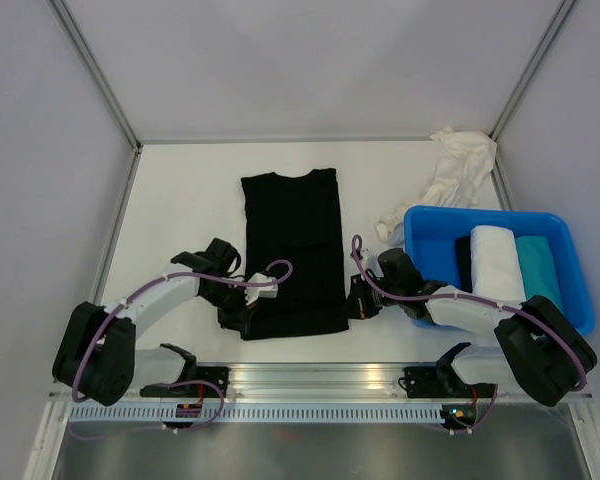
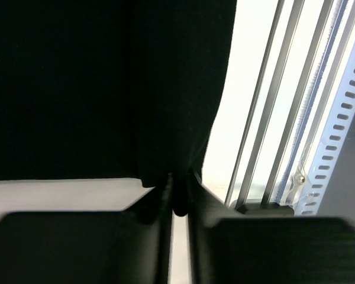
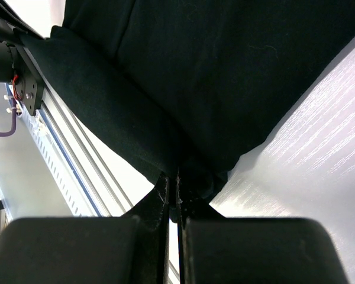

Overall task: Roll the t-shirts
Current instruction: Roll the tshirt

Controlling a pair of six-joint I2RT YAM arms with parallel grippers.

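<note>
A black t-shirt (image 1: 290, 250) lies flat on the white table, folded into a long strip with its neck at the far end. My left gripper (image 1: 243, 315) is at its near left corner, shut on the hem (image 2: 165, 160); a lobe of black cloth sits between the fingers (image 2: 178, 195). At the near right corner my right gripper (image 1: 356, 305) is shut on the hem as well (image 3: 177, 189). The cloth (image 3: 213, 77) bunches slightly at that pinch. A cream-white t-shirt (image 1: 458, 172) lies crumpled at the back right.
A blue tub (image 1: 480, 212) at the right holds a white roll (image 1: 498, 262), a teal roll (image 1: 540, 268) and a dark one (image 1: 463, 262). An aluminium rail (image 1: 310, 378) runs along the near edge, close in front of both grippers. Grey walls enclose the table.
</note>
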